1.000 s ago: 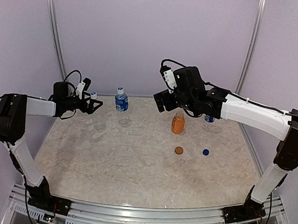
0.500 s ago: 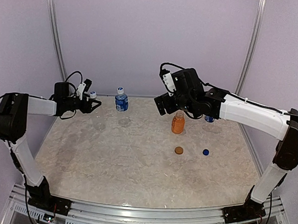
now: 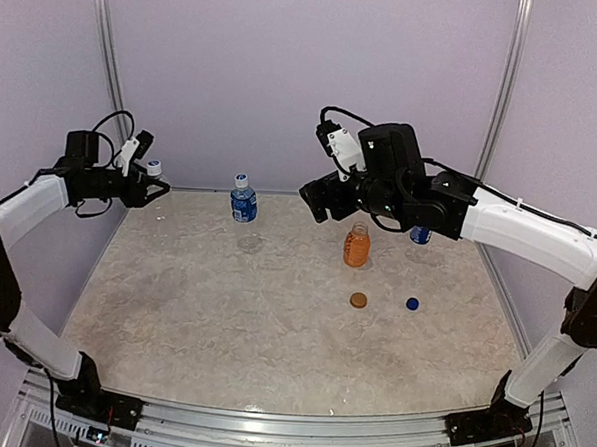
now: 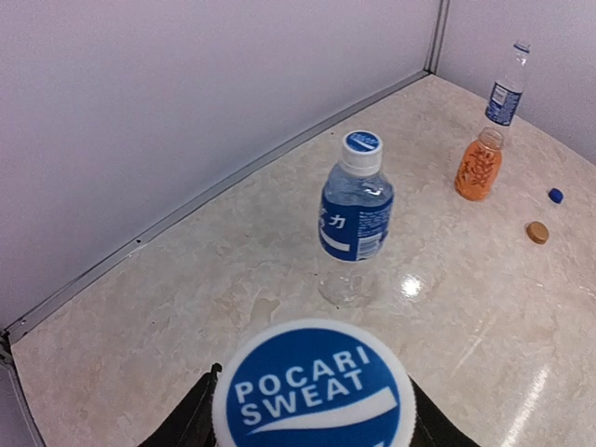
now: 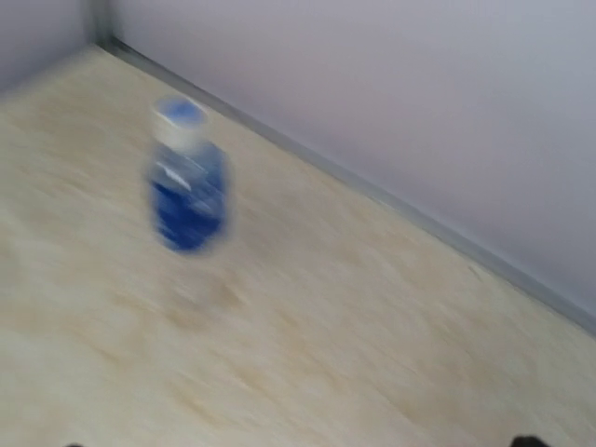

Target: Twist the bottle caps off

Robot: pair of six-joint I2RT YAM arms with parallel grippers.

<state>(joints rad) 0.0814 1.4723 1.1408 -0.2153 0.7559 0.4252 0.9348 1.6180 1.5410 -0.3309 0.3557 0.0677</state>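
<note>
Pocari Sweat bottle [image 4: 314, 386] sat clenched in the left tool [image 3: 152, 183], raised well left of the capped blue-label bottle [image 3: 242, 203]. Right tool [image 3: 315, 199] hung released, right of that bottle. Judged: third cap under way. Next move needs a right-tool grip on that cap, then twisting.

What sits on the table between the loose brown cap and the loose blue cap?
Nothing. The table between the brown cap and the blue cap is bare, as the top view shows.

A beige marbled table [image 3: 273, 332] meets lilac walls [image 3: 306, 74].
</note>
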